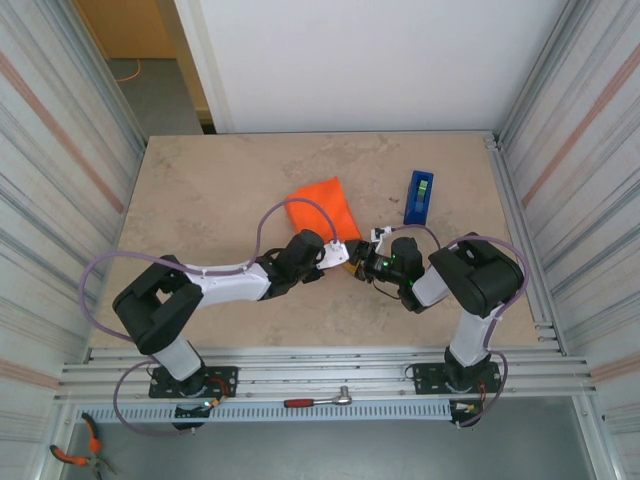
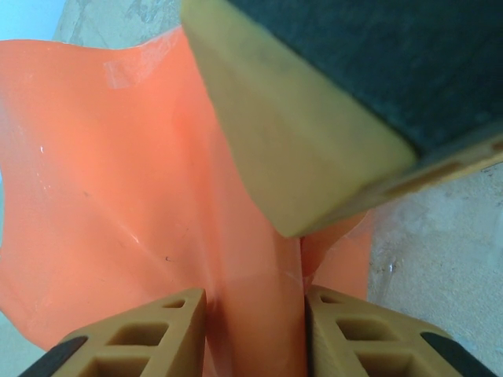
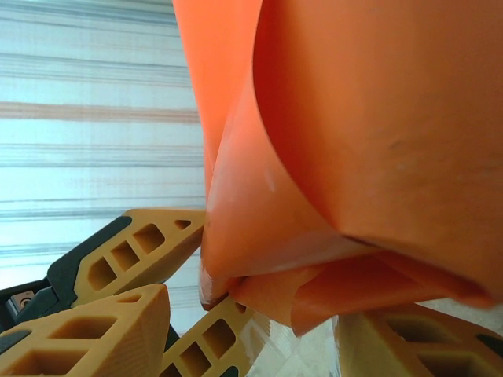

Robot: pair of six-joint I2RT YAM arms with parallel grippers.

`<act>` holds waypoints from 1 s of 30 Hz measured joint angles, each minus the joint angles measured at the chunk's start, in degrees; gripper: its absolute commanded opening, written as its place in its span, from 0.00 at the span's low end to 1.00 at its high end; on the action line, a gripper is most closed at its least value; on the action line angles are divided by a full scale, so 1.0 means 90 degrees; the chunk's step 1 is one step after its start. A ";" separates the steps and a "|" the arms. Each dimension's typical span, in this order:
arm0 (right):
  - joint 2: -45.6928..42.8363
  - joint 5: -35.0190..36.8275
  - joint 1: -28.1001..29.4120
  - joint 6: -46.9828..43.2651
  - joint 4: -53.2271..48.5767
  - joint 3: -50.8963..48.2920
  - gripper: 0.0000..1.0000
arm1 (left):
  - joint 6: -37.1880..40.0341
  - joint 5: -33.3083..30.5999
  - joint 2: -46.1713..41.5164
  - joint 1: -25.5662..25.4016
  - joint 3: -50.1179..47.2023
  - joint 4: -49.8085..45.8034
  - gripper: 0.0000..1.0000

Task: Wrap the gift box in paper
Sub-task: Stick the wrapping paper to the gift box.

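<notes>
A: Jaws?
B: Narrow on the left gripper [image 2: 255, 318], around a fold of the paper [image 1: 320, 205]. Half wide on the right gripper [image 3: 259, 334], paper between them, can't tell if gripped.
A: Box?
B: Hidden inside the paper bundle, frame center in the top view, left of the tape dispenser [image 1: 419, 196].

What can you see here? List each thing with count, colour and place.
table: one, beige marbled, under everything
paper: one, bright orange, bunched at the table's middle
tape dispenser: one, blue, right of the paper
red-handled tool: one, on the near rail between the arm bases
pliers: one, orange-handled, near left corner, off the table
left gripper: one, tan fingers, part open around a fold of the paper
right gripper: one, tan fingers, at the paper's near edge
</notes>
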 measured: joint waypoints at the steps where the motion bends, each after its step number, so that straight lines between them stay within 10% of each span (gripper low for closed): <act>1: 0.0000 0.0007 0.0000 0.0000 0.0000 0.0000 0.56 | 0.0000 0.0000 0.0000 0.0000 0.0000 0.0000 0.35; 30: -0.0058 0.0051 -0.0015 0.0000 -0.0124 0.0000 0.58 | 0.0000 -0.0010 0.0000 -0.0012 0.0002 0.0007 0.33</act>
